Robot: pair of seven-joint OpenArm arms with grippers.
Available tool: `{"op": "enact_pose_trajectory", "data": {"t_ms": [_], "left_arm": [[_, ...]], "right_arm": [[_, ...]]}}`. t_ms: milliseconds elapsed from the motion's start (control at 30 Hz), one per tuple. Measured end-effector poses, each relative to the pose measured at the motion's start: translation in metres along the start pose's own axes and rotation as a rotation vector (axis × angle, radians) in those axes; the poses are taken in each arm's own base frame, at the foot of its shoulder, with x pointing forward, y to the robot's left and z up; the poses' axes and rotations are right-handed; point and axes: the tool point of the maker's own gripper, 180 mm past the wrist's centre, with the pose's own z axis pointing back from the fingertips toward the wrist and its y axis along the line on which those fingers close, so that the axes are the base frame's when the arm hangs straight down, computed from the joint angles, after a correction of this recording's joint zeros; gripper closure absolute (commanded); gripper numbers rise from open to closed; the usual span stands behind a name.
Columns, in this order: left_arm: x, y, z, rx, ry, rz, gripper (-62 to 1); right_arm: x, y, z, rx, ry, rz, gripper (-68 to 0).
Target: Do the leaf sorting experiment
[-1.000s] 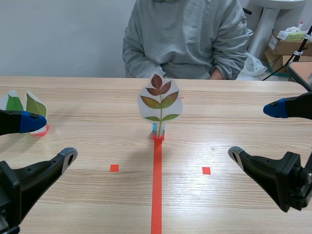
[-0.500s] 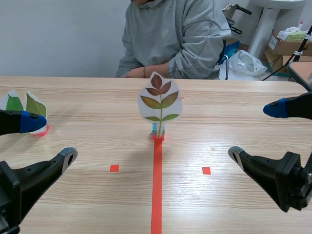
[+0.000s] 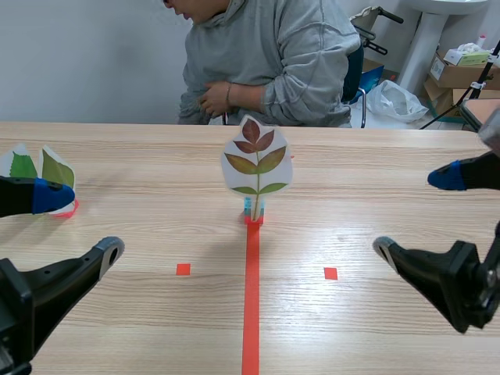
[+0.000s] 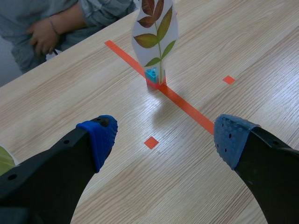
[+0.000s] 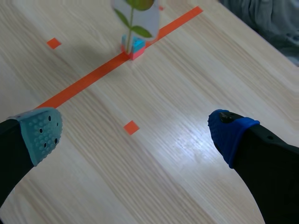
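Left gripper (image 4: 166, 136) and right gripper (image 5: 136, 131): left part open, right spread wide, empty, well above table (image 3: 156, 172). Seems at start of a sort: leaf card (image 3: 256, 160) upright in small stand (image 3: 253, 212) on centre tape (image 3: 251, 297), btw. arms, untouched. Next prob. needs: reach in, pinch card edge w/o tipping stand.

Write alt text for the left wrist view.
A leaf card stands upright in a small base on the orange tape line, ahead of the open left gripper. A person sits beyond the wooden table.
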Motion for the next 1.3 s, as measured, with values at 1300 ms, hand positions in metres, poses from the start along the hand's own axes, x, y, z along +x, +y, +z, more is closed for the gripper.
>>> {"op": "enact_pose_trajectory", "data": {"t_ms": [1300], "left_arm": [[0.001,0.0,0.0,0.013,-0.011,0.006,-45.0]], "right_arm": [[0.013,-0.067,-0.148,0.11,-0.004,0.105,-65.4]]}}
